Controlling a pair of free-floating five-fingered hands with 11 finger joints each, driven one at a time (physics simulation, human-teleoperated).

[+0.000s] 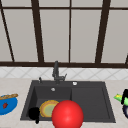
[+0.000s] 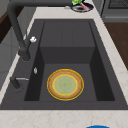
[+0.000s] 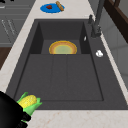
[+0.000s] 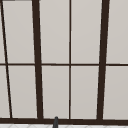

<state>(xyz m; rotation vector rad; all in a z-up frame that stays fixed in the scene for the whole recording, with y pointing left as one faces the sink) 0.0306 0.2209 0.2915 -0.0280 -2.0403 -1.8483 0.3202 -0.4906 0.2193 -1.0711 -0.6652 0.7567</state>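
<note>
Beside the sink, on the counter to its right, the right hand lies against one ear of corn; whether its fingers are wrapped round the corn cannot be told. From the right side the corn shows yellow kernels in green husk just past the sink's near rim, with the black hand covering its lower end.

One left hand hangs at the sink's front left corner, its fingers curled and holding nothing, just left of the one yellow plate. One red ball sits before the sink's front edge, covering part of that plate.

Within the sink's deep left basin the plate lies flat on the floor, clear of all four walls; the shallower right half is bare dark surface. One faucet stands on the sink's back rim.

Left of the sink, one blue plate carries a red piece and a brown stick-shaped piece.
</note>
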